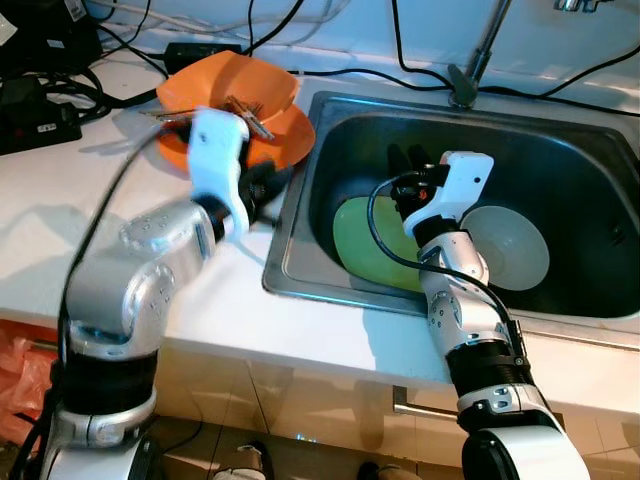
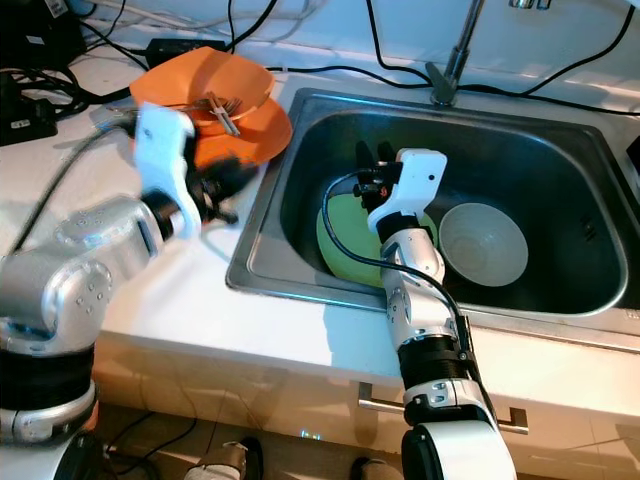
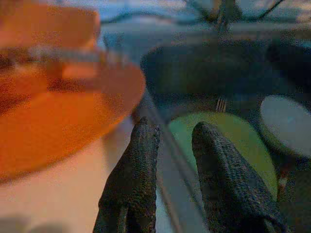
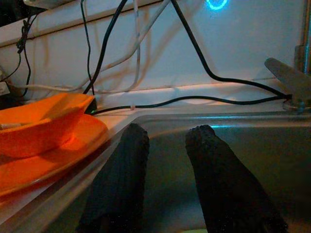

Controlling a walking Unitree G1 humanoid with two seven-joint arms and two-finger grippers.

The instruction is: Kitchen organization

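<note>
White counter [image 1: 60, 250], cabled wall [image 4: 233, 39]

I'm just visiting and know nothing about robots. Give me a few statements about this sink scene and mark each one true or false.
1. A green plate lies in the sink. True.
2. The orange bowl sits inside the sink. False: it rests on an orange plate on the counter, beside the sink.
3. The right gripper holds the pale bowl. False: its fingers are apart and empty, above the green plate.
4. Utensils rest in the orange bowl. True.
5. The left gripper is open, at the sink's edge. True.
</note>
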